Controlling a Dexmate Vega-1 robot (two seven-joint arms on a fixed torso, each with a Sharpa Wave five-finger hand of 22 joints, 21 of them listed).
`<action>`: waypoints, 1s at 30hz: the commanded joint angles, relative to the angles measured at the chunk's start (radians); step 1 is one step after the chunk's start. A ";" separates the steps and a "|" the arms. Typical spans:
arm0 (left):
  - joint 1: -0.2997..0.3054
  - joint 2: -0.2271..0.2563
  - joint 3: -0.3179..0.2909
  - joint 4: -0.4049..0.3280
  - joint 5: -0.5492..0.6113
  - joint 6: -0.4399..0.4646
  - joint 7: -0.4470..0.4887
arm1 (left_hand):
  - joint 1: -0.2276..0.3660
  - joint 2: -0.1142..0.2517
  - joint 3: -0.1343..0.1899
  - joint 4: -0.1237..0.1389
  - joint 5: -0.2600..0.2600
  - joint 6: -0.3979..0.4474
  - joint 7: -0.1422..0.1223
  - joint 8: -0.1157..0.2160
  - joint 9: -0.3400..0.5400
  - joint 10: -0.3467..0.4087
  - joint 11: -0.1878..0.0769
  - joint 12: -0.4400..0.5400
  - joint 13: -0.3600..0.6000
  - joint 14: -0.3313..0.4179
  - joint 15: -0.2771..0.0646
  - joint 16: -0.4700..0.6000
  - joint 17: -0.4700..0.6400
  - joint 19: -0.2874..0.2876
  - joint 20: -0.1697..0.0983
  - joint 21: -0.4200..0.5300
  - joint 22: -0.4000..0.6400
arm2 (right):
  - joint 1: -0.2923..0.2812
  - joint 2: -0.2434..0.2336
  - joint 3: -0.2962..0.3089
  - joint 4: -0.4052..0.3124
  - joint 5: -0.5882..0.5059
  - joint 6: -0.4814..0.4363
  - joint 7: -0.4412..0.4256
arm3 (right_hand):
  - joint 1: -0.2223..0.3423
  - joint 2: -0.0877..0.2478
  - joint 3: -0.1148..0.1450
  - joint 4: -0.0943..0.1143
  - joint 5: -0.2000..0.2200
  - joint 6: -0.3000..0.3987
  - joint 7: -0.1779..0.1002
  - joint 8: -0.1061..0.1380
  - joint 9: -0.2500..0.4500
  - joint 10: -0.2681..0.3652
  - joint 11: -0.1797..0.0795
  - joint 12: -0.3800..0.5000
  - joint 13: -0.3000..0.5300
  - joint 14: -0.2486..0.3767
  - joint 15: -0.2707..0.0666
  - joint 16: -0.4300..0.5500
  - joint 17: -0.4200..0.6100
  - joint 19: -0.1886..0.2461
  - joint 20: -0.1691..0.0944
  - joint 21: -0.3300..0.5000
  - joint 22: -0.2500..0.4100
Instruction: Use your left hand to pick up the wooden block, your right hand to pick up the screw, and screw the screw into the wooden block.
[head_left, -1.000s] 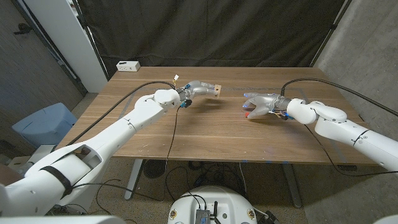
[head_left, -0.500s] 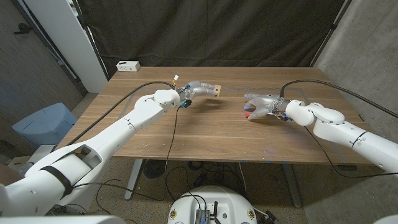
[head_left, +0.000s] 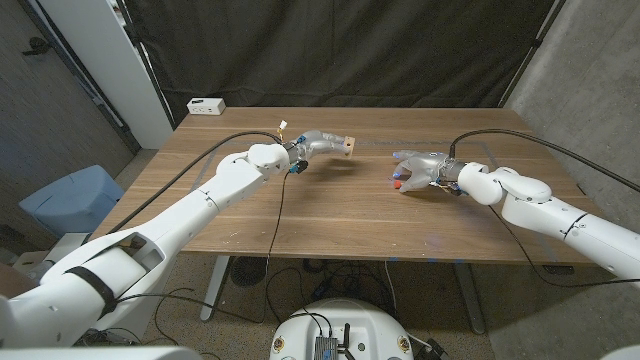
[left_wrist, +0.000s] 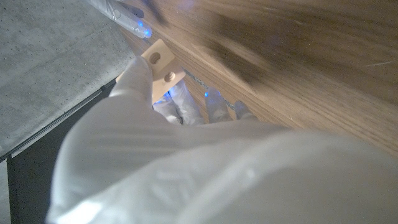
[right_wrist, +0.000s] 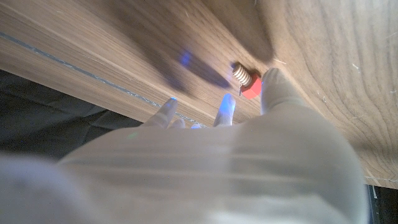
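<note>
— Left hand (head_left: 312, 143) first: centre-left of the head frame, raised off the wooden table (head_left: 330, 215), fingers closed around the wooden block (head_left: 348, 146). Block's at the fingertips, just right of the frame's middle, shadow on the boards below it.

— Wrist shot agree?

— Yes. Left wrist view has the block (left_wrist: 160, 62) pinched at the tip of the hand (left_wrist: 155, 93), upper left of that frame, two round holes in the pale face. Tabletop runs behind it.

— Anything between the two hands?

— Bare wood. Small white box (head_left: 206, 105) sits at the table's far left corner, upper left of the head frame. Black curtain (head_left: 340, 50) behind.

— Right side then.

— Right hand (head_left: 418, 167), centre-right in the head frame, low over the table, fingers spread toward the middle. Red-headed screw (head_left: 398, 183) is right at its fingertips.

— Gripping it?

— Can't tell. Right wrist view shows the screw (right_wrist: 246, 81) lying on the wood, ribbed metal shank, red head, one fingertip (right_wrist: 274, 87) touching or just beside the head. Other fingers stay spread, apart from it. Well apart from the block.
</note>
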 joint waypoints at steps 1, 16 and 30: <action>0.003 0.001 0.000 -0.001 -0.001 -0.003 0.001 | -0.001 0.004 0.003 0.004 0.005 0.005 -0.001 0.005 0.001 -0.008 0.001 -0.004 -0.001 0.002 -0.039 0.004 0.001 -0.003 -0.003 0.003 0.003 | -0.001 0.004 -0.005 0.000 -0.012 -0.015 -0.010 | 0.017 -0.001 0.011 -0.002 0.005 0.029 0.002 0.019 0.010 0.012 -0.010 0.009 0.003 0.007 -0.003 0.008 0.004 0.007 -0.003 0.004 0.003; 0.007 0.003 -0.001 -0.007 -0.003 0.008 0.007 | -0.002 0.005 0.002 0.004 0.006 0.003 0.001 0.004 0.001 -0.007 0.001 -0.004 -0.001 0.001 -0.039 0.004 0.001 -0.004 -0.002 0.003 0.003 | 0.007 0.012 -0.012 0.003 -0.012 -0.020 -0.004 | 0.030 0.002 0.021 -0.003 0.006 0.054 -0.004 0.043 0.023 0.021 -0.021 0.010 0.002 0.014 -0.008 0.010 0.004 0.011 -0.003 0.004 0.003; 0.008 0.002 -0.002 -0.004 -0.005 0.008 0.009 | -0.002 0.006 0.002 0.004 0.006 0.004 0.001 0.005 0.001 -0.008 0.001 -0.004 -0.001 0.003 -0.041 0.004 0.001 -0.003 -0.002 0.004 0.003 | 0.016 0.022 -0.019 0.016 -0.014 -0.015 -0.011 | 0.045 0.004 0.034 -0.003 0.008 0.094 -0.010 0.081 0.043 0.039 -0.033 0.011 0.002 0.027 -0.016 0.013 0.005 0.024 -0.003 0.007 0.003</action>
